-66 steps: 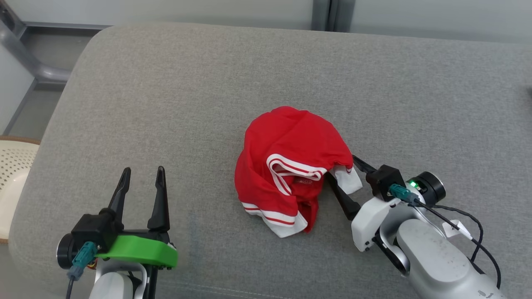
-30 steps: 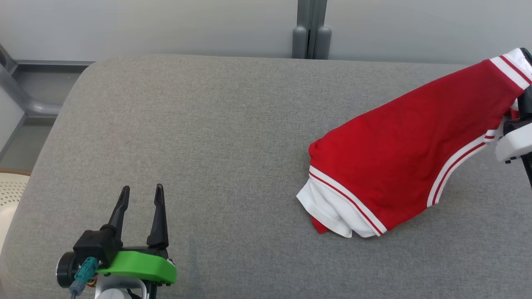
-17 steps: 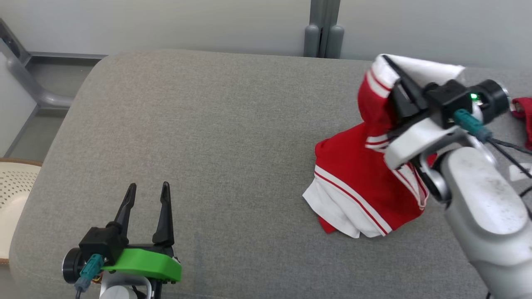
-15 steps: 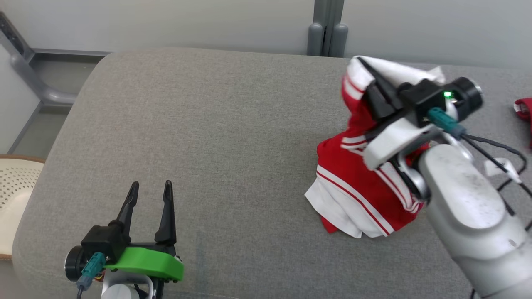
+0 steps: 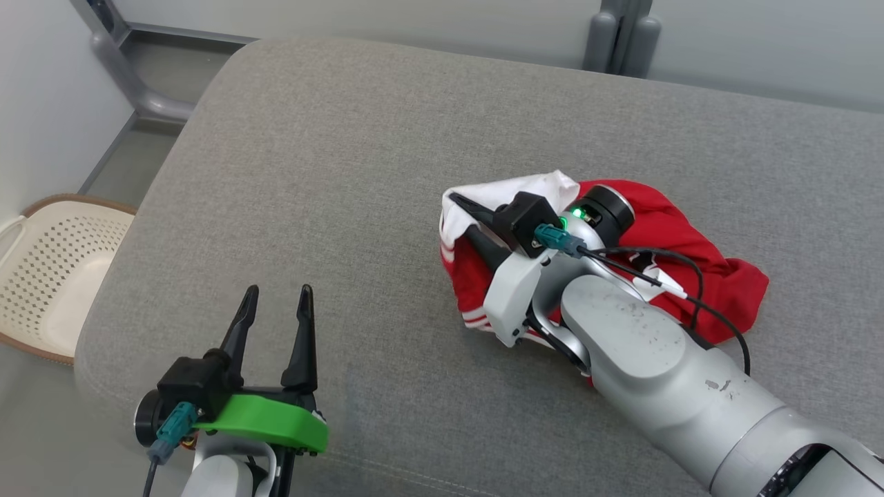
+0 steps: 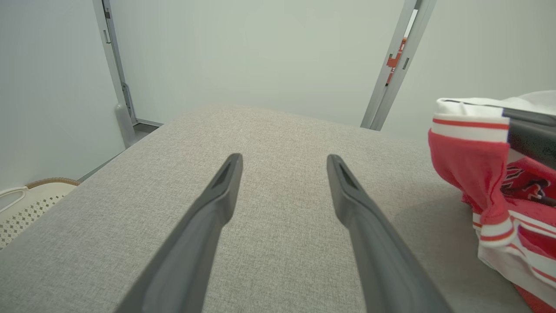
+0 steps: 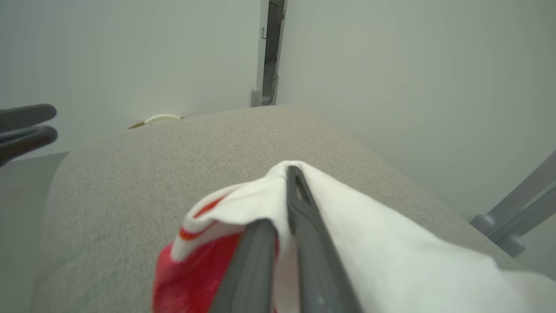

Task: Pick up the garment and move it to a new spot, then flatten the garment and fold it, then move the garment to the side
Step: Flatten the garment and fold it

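Head view: garment, red with white trim, lies bunched on the cushion, right of centre and partly under the right arm. Right gripper is pinched on its white hem. Left gripper hangs wide and empty near the front left corner.

Left wrist view: spread fingers over bare cushion, garment at the right.

Right wrist view: closed fingers clamp white cloth, seemingly lifted off the cushion.

The move looks unfinished. Flattening, folding and setting aside are all left.
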You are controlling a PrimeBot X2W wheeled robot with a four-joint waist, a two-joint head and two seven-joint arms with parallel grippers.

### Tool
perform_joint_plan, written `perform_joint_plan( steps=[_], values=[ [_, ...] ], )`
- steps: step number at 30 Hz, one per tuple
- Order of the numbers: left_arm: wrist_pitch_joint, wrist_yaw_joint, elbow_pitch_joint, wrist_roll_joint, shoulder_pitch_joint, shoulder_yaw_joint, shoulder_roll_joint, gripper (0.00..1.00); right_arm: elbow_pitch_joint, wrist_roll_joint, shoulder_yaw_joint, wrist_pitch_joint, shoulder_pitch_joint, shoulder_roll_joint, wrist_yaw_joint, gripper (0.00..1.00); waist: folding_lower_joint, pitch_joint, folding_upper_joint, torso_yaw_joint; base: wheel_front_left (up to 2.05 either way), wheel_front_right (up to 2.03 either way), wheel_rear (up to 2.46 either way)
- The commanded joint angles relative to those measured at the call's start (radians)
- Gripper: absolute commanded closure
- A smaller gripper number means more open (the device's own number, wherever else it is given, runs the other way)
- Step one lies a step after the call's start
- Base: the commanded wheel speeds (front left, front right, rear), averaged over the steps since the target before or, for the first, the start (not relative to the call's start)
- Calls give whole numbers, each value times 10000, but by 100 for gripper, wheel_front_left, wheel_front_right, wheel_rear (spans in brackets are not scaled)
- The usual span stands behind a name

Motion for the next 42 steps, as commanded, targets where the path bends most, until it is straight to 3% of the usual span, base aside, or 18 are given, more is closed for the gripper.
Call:
perform_joint_plan(
  steps=[1,9,21,26,33,42],
  values=[
    [5,52,19,-14,-147,-8,18,0,207,202,196,-113,-57,-14,-4,0,0,174,0,218,0,0,0],
    [5,129,-8,171,57,321,18,0,722,567,443,-346,-586,-130,-4,0,0,-10,0,-403,0,0,0],
    [5,50,-101,348,366,741,20,0,-921,271,-205,-341,659,-2282,-4,0,0,-353,0,-1469,0,0,0],
    [5,54,-141,391,454,790,21,0,-1894,404,-660,-342,1709,-2841,-4,0,0,-379,0,-1716,0,0,0],
    [5,19,-230,502,546,919,21,0,-3809,124,-2938,-343,3718,-3206,-4,0,0,-432,0,-1977,0,0,0],
    [5,-60,-236,700,745,1165,21,0,-6465,-770,-6331,-342,6813,-2476,-4,0,0,-628,0,-2280,0,0,0]
  ],
)
